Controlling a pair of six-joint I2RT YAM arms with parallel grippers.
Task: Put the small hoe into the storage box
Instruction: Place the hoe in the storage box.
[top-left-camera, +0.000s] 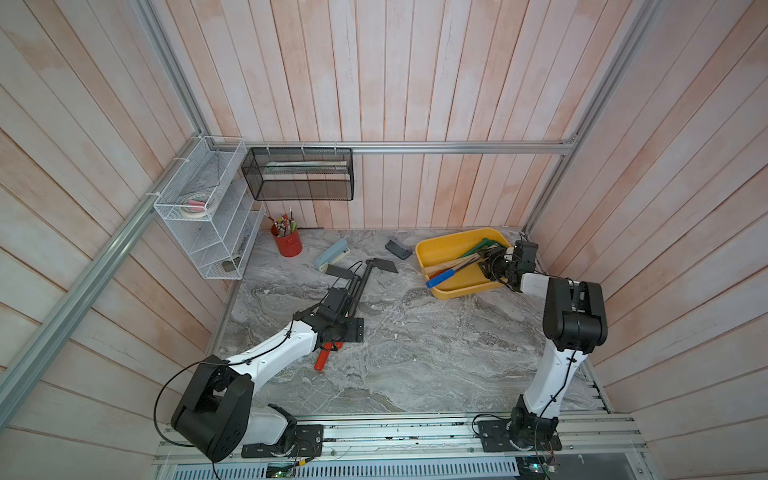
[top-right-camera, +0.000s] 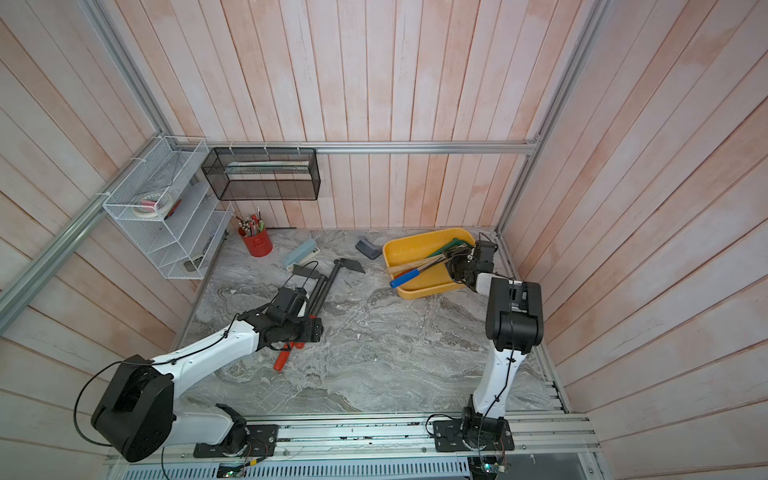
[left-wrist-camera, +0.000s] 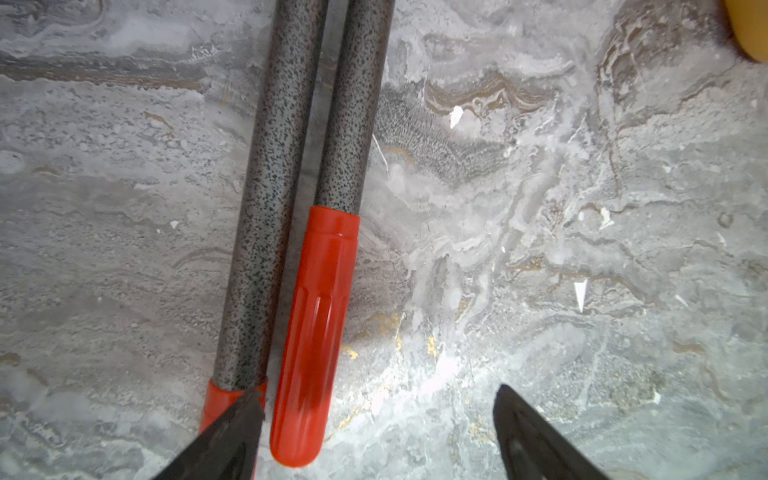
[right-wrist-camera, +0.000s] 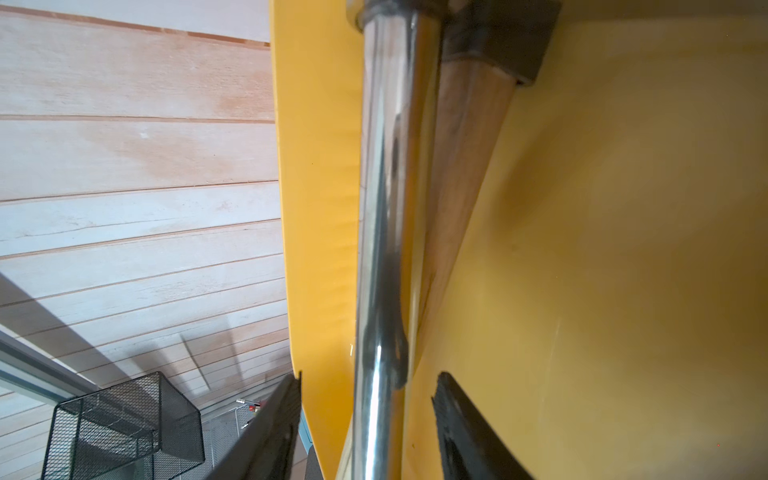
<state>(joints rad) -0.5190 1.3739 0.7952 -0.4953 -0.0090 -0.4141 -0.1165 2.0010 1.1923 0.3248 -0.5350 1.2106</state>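
Base rail (top-left-camera: 415, 430) | marble tabletop (top-left-camera: 436, 353) | plank walls (top-left-camera: 415, 83) | left jaws released | right jaws loose astride chrome shaft (right-wrist-camera: 382, 208)

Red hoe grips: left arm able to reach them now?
Probably yes: left gripper hangs open over the red grips, nothing covering them. Shafts lie side by side; isolating one looks tight.

left arm (top-left-camera: 270, 357): stretched low, forward and inward
left gripper (left-wrist-camera: 380, 409): pointing down, jaws wide apart
right arm (top-left-camera: 552, 374): upright, elbow bent forward
right gripper (right-wrist-camera: 370, 380): angled down and inward, jaws partly apart
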